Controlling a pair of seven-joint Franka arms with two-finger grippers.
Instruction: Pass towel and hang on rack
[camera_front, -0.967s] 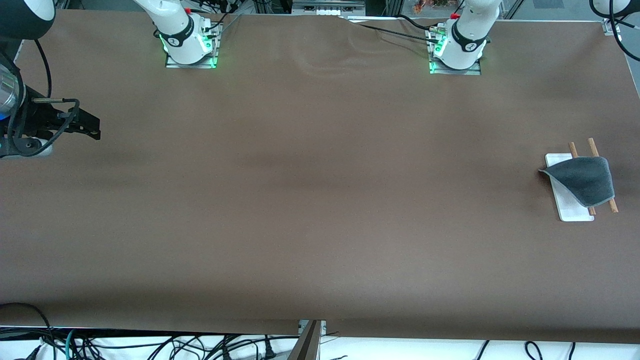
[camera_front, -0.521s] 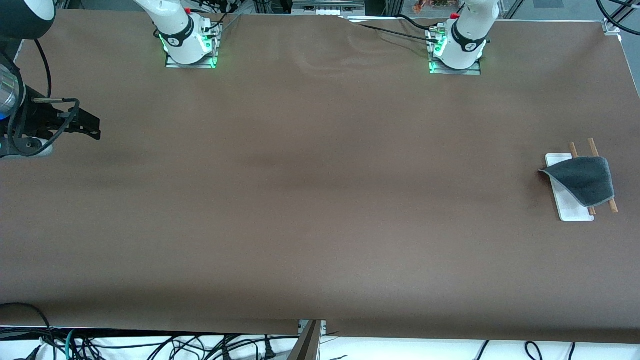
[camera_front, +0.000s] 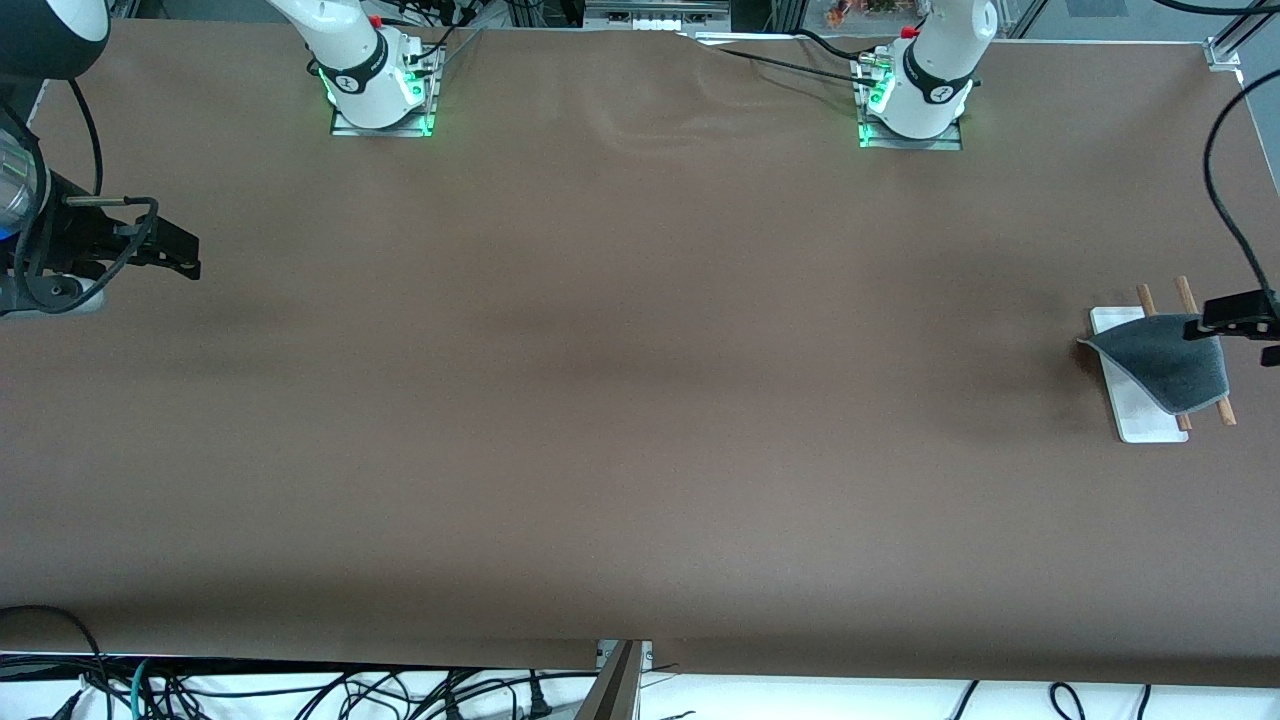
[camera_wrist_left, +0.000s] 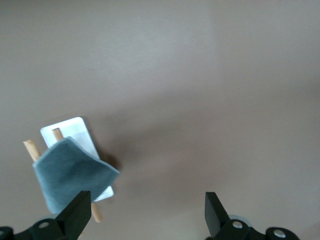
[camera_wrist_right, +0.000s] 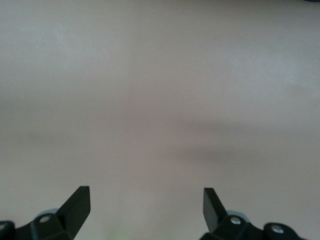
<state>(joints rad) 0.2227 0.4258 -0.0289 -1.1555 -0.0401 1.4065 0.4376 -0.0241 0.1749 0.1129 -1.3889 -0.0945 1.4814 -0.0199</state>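
The dark grey towel (camera_front: 1160, 365) hangs draped over the rack's two wooden rods (camera_front: 1226, 411), above its flat white base (camera_front: 1140, 420), at the left arm's end of the table. My left gripper (camera_front: 1232, 340) is open and empty, up in the air over the towel's edge that lies toward that table end. In the left wrist view the towel (camera_wrist_left: 70, 172) and the rack base (camera_wrist_left: 75, 131) show beside one finger, with my left gripper (camera_wrist_left: 146, 200) open. My right gripper (camera_front: 195, 255) waits open and empty at the right arm's end; its own view (camera_wrist_right: 145, 195) shows only bare table.
The brown table cover (camera_front: 640, 400) is bare between the two arms' ends. The arm bases (camera_front: 380, 90) stand along the table's robot side. Cables (camera_front: 300, 690) lie below the table edge nearest the front camera.
My left gripper has come into the front view from the left arm's end of the table and now hovers over the towel's edge. Towel, rack and right arm have not moved.
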